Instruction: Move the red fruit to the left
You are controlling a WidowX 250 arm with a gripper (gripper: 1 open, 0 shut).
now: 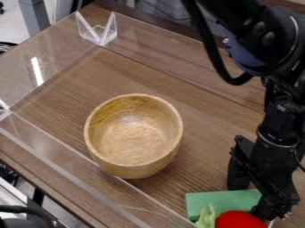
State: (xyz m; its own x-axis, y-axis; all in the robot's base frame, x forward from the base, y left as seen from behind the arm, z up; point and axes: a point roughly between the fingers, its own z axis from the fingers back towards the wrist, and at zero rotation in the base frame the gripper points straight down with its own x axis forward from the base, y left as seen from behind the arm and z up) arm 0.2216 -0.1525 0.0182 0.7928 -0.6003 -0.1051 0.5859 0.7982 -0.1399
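Sitting right down at the near right corner of the bench, the red fruit (238, 220) is only partly in shot, a glossy red curve with a scrap of light-green leaf on its left, cut off by the bottom of the frame. It lies against the flat green block (220, 202), which stretches just behind and to its left, a bright rectangle lying flat on the wood. Directly above the pair comes the claw (259, 183), black and pointing straight down, its fingers (240, 169) standing wide apart with nothing between them; one finger hangs over the far edge of the block, the other drops toward the right side of the fruit, and whether either tip is touching anything is not clear from this angle. Up from the claw rises the dark arm (276, 98), with black cables looping across the top right. Over toward the middle of the bench sits the wooden bowl (134, 134), round, pale-grained and upright, well apart from the fruit and much bigger than it. The bench (179, 80) itself is brown wood grain, fenced by a clear plastic wall (53, 53) running along the left and far sides and across the near edge, with a small clear bracket (98, 29) standing at the far left corner.
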